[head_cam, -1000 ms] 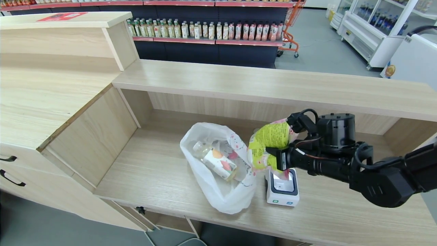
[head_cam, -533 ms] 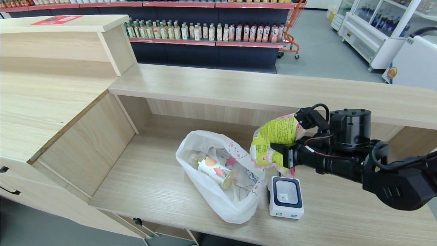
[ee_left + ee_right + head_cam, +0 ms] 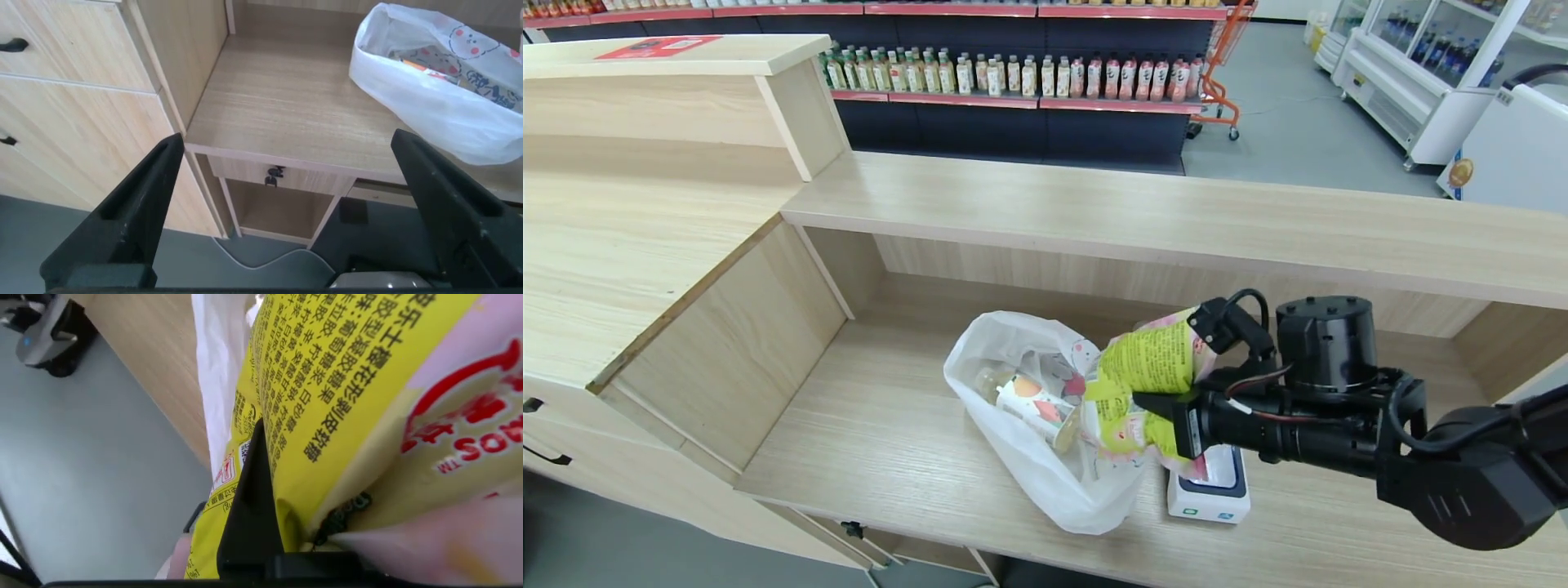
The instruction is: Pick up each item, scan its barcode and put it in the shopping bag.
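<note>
I see the yellow-and-pink crinkly snack packet [image 3: 1143, 384] tilted at the open mouth of the slumped white plastic shopping bag [image 3: 1013, 465]; a labelled bottle [image 3: 1033, 403] lies inside, white box scanner [image 3: 1209, 500] just beside.

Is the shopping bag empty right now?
No, a bottle with an orange-and-white label lies inside the shopping bag.

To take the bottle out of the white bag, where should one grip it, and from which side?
Probably across its labelled middle, from above through the open mouth of the shopping bag. The bottle lies on its side there, so the grip should span its round body crosswise.
</note>
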Tool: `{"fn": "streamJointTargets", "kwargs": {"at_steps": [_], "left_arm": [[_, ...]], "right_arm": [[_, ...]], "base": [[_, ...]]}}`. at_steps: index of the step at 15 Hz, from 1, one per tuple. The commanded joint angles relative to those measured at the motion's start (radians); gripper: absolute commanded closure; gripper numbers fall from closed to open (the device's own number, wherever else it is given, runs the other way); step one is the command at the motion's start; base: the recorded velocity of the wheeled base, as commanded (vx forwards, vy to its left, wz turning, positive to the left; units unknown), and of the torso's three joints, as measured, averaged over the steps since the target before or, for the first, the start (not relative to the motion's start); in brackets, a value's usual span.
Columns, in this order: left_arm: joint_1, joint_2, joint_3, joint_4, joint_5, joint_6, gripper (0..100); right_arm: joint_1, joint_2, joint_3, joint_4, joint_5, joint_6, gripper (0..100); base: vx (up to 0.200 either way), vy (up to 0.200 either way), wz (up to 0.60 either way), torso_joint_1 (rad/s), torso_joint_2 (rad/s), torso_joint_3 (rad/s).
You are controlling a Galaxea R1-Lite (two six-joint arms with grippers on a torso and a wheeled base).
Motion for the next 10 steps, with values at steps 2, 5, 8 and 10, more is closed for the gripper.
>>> {"fn": "streamJointTargets", "kwargs": {"at_steps": [2,5,8,10], "left_arm": [[0.0,0.0,0.0,0.0,0.0,0.0,0],[0.0,0.0,0.0,0.0,0.0,0.0,0],[0.0,0.0,0.0,0.0,0.0,-0.001,0],[0.0,0.0,0.0,0.0,0.0,-0.001,0]], "right_arm": [[-0.002,0.088,0.038,-0.031,-0.004,-0.009,100],[-0.002,0.112,0.081,-0.045,-0.005,-0.009,100],[-0.004,0.161,0.09,-0.086,-0.051,-0.007,100],[-0.005,0.169,0.093,-0.097,-0.056,-0.007,100]], "base": [[0.0,0.0,0.0,0.0,0.0,0.0],[0.0,0.0,0.0,0.0,0.0,0.0],[0.0,0.0,0.0,0.0,0.0,0.0],[0.0,0.0,0.0,0.0,0.0,0.0]]}}
